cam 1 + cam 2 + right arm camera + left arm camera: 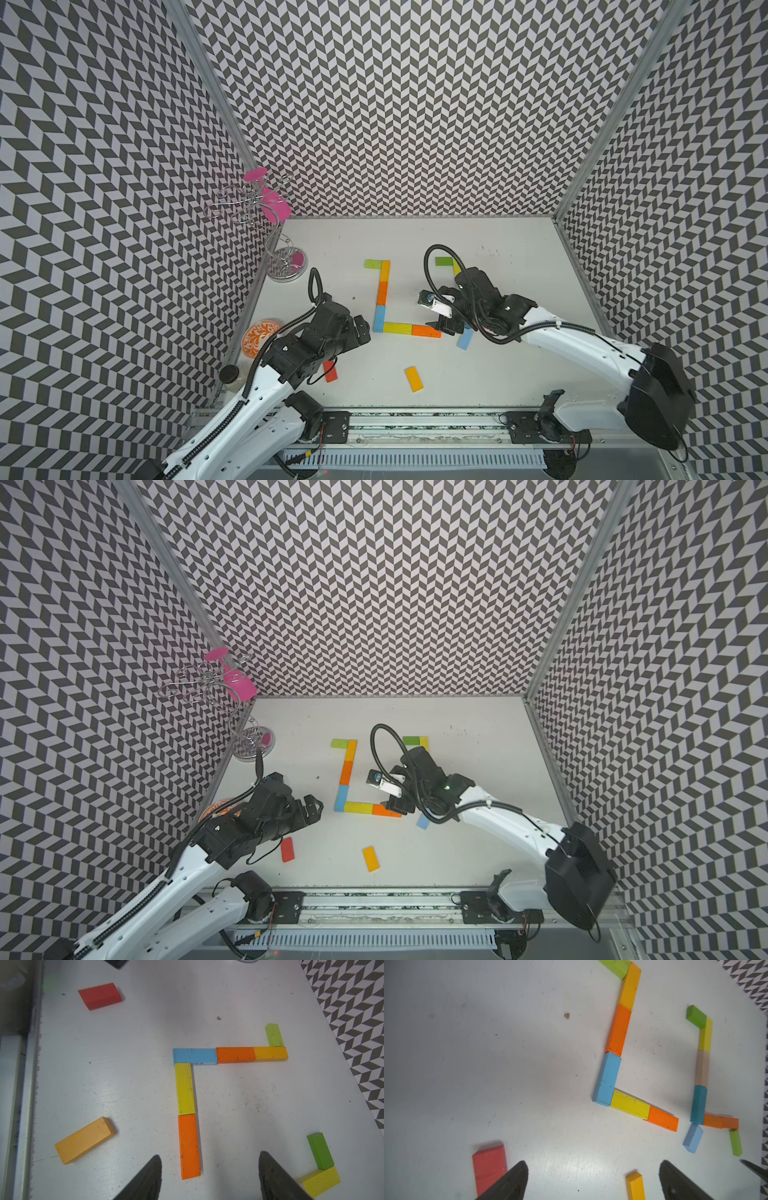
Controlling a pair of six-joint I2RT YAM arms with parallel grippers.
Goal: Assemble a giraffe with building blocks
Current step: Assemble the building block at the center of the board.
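Zigzag black-and-white wallpaper on three sides, scuffed white tabletop (519, 374) in the middle. Clock directions are as read in a top view, 12 at the back wall.

Over at 10 o'clock there's a twisty wire stand (272, 249) with a pink plastic goblet (274, 205) hung on it. At 9 sit a round orange-patterned bowl (257, 338), half under the left arm, and a small dark-lidded jar (230, 375). None of that crowds the build.

The left gripper (591, 1167) hovers wide open, holding nothing. A flat red plank (330, 371) lies at 8, right by one finger; can't tell if they touch.

Dead centre is the L-shaped run of painted building blocks (382, 293), lying flat, end to end. The right gripper (209, 1156) sits at its 3 o'clock end. Its jaws are parted and straddle the last orange plank (189, 1147) with daylight on both sides, so nothing is gripped.

That's the risky bit, probably. If the claw pulls away crooked, a fingertip could clip that plank and kick the row out of line.

A loose amber plank (414, 378) waits at 6. A pale blue plank (465, 338) lies skewed at 4.

The right arm hangs over a second block figure (702, 1068) around 2, hiding most of it from above. A low elbow or cable could sweep it.
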